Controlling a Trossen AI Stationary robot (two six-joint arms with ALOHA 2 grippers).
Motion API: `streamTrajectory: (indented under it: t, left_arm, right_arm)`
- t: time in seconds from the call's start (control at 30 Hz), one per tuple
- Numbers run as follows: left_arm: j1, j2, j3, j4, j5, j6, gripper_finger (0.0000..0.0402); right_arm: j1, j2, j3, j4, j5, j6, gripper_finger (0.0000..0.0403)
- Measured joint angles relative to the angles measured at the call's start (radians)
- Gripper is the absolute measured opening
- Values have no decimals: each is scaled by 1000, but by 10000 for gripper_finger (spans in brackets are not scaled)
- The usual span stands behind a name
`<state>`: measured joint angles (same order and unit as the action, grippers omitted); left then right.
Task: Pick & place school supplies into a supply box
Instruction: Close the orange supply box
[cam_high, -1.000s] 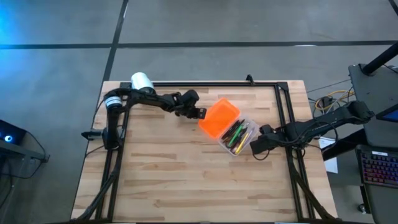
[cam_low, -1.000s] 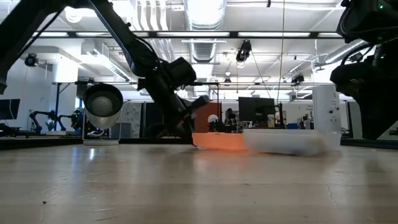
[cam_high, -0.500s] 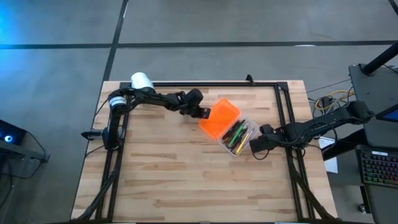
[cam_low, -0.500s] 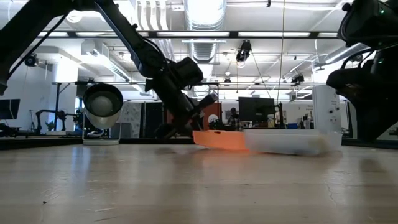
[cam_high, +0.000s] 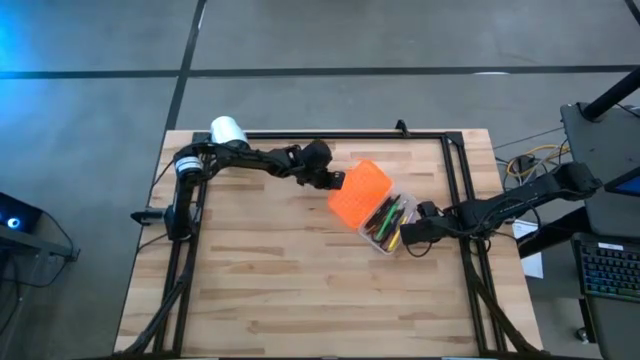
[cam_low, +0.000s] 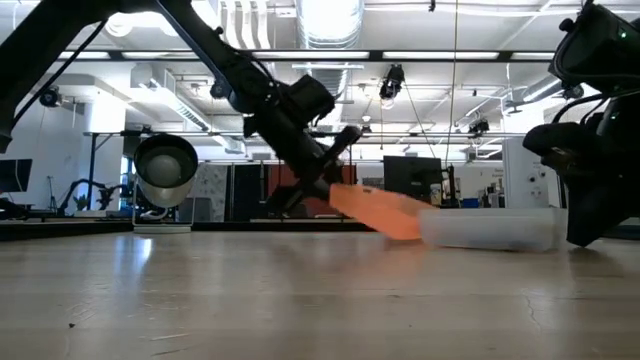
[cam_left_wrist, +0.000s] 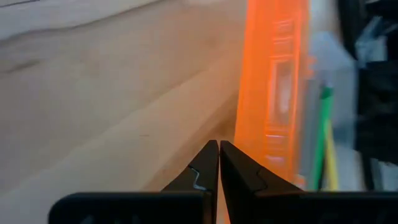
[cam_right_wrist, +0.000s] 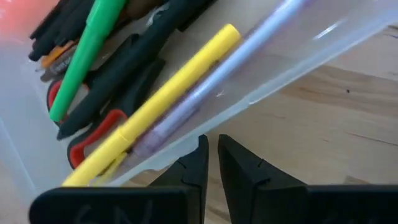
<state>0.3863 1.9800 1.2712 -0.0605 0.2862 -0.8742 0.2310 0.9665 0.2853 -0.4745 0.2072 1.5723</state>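
Note:
The supply box (cam_high: 388, 222) is clear and sits on the table right of centre. Its orange lid (cam_high: 360, 190) is swung open and tilted, as the low view shows (cam_low: 375, 212). Inside lie a green marker (cam_right_wrist: 87, 50), a yellow pen (cam_right_wrist: 168, 93), black pens and the red-handled scissors (cam_right_wrist: 93, 134). My left gripper (cam_high: 328, 179) is shut at the lid's raised edge. My right gripper (cam_high: 408, 236) is shut at the box's near-right wall. My left gripper meets the lid's raised free edge (cam_left_wrist: 245, 140) with its shut fingertips, coming from the table's left and slanting down. The lid stands tilted, its other long edge down at the box. Whether the tips are under the edge or against it, I cannot tell. My right gripper presses its shut fingertips (cam_right_wrist: 200, 163) against the box's clear long wall (cam_right_wrist: 249, 102), low down, coming from the table's right. The box lies flat on the table.
A white cylinder (cam_high: 227, 130) stands at the table's far left corner, behind my left arm. A black frame (cam_high: 450, 160) runs along the far and side edges. Bare wood (cam_high: 300, 280) fills the near half of the table.
My left gripper has moved right toward the box and risen, still shut. The lid's free edge has lifted off the table and the lid now tilts over toward the box. The box has slid a little toward the right gripper.

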Motion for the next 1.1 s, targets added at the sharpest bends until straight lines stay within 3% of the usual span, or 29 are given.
streamTrajectory:
  t: [0.3, 0.5, 1.1]
  left_arm:
    - [-41, -2, 145, 2, 78, -2, 0]
    - [-85, -2, 219, 4, 77, -2, 0]
    - [-204, 51, 229, 45, 27, -53, 0]
  right_arm:
    - [0, 0, -16, 18, 5, 0, 33]
    - [0, 0, -20, 34, 27, -2, 33]
    - [-36, 6, -33, 215, 59, -84, 34]
